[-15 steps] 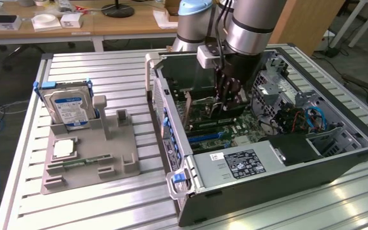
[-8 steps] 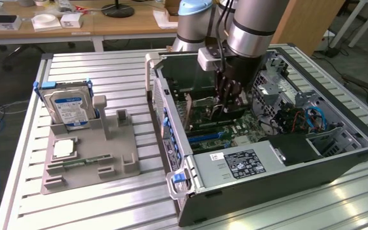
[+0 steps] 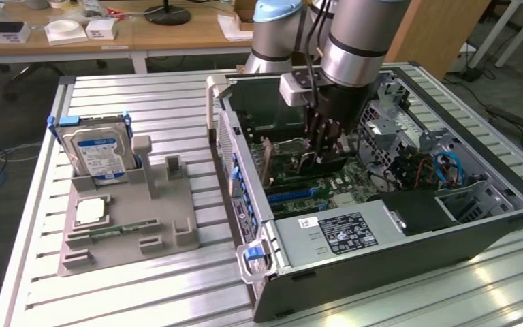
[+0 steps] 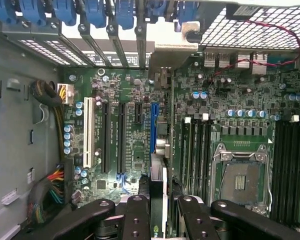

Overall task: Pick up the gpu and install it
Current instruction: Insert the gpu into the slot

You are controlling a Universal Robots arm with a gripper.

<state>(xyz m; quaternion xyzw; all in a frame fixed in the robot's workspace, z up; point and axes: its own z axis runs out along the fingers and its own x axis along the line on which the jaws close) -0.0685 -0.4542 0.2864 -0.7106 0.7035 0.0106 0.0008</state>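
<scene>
Slats of pale metal made up the table [image 3: 152,286] that carried everything we saw. An open computer case [image 3: 407,266] lay on its side toward the table's edge on the exterior view's right, and the arm [image 3: 357,34] came down into it from above. Inside the case the gripper [image 3: 321,153] hung over the motherboard [image 4: 135,85], and its jaws were closed on the gpu [image 4: 157,187]. From the wrist view we saw the card edge-on between the black fingers [image 4: 135,220], a thin dark board with a green logo near the grip and a silver part at its far end. It stood upright and in line with the blue slot [image 4: 153,125], with the processor socket [image 4: 242,182] to one side of it and a white slot [image 4: 88,132] well off to the other. We could not tell whether the card's lower edge touched the blue slot. Near the table's edge on the exterior view's left stood a grey tray [image 3: 175,211], well apart from the gripper. A hard drive [image 3: 98,153] with a blue and white label stood upright at the tray's far end, a processor chip [image 3: 92,210] lay flat just in front of it, and a small green memory stick [image 3: 116,231] lay beside the chip, nearer the tray's front edge.
</scene>
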